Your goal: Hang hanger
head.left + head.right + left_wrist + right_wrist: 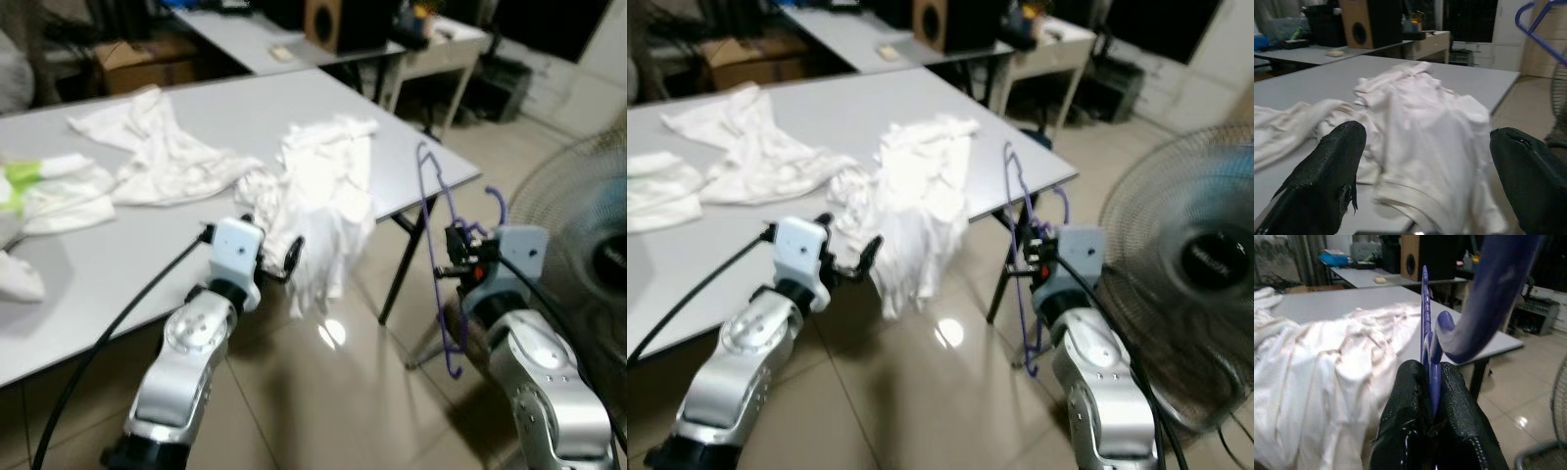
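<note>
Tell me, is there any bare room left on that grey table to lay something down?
Yes. The grey table is bare along its far edge, behind the crumpled white clothes, and at the corner near the purple hanger beyond the white shirt. The near edge, in front of the clothes, is also bare. The middle is crowded with laundry.

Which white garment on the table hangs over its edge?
The white shirt nearest the left claw; it droops over the table's front edge, while the others lie flat.
</note>
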